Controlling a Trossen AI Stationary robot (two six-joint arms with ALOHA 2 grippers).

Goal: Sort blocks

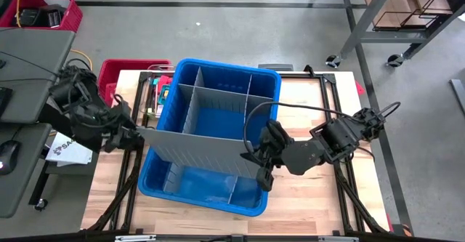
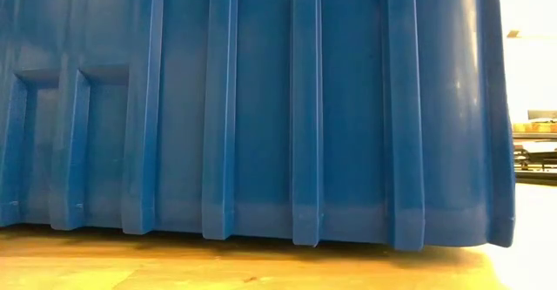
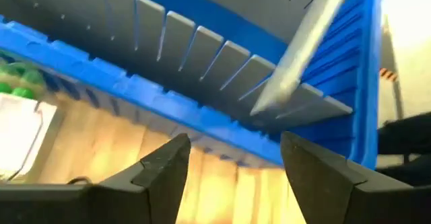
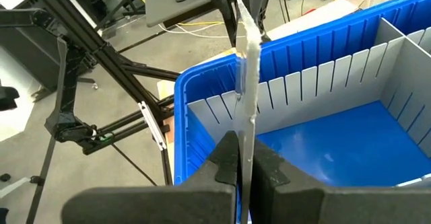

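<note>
Beside bin [image 1: 156, 180], left claw [image 1: 142, 134] open, right claw [image 1: 263, 171] clamps divider [image 1: 203, 146]

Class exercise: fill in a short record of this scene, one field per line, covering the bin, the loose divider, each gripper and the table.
bin: large blue bin on the wooden table, split by grey dividers
loose divider: long grey panel held above the bin
left gripper: open, outside the bin's left wall, holding nothing
right gripper: shut on the panel's end
blocks: a few green pieces outside the bin, blurred

A divider panel [image 1: 200, 146] is held above the bin [image 1: 270, 82].
</note>
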